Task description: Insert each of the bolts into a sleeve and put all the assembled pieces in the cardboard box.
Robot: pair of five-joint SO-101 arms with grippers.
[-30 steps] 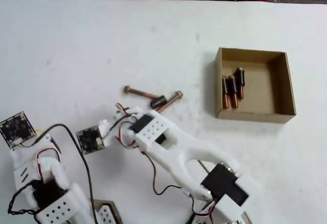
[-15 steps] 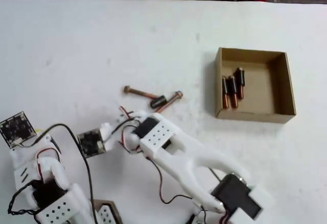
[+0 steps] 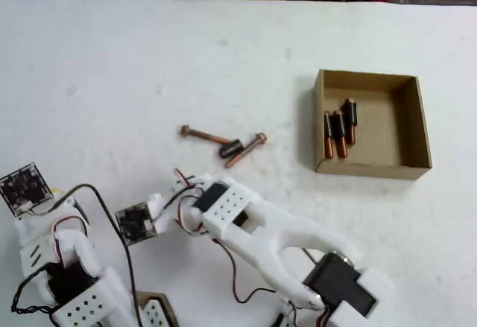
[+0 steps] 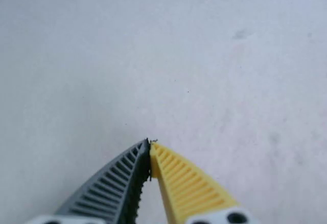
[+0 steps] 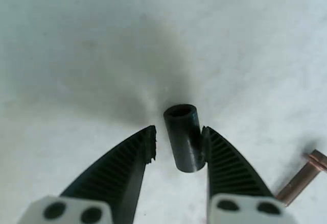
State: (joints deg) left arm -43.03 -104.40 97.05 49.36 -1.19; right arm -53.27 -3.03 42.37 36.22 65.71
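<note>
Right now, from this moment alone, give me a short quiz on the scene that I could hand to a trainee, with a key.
1. True or false: the left gripper is shut with nothing in it.
2. What sits between the jaws of the right gripper? A: a bolt. B: a black sleeve. C: nothing.
3. How many bolts lie on the table outside the cardboard box?

Key
1. True.
2. B. The jaws stand open and the sleeve touches one of them.
3. Two.
</note>
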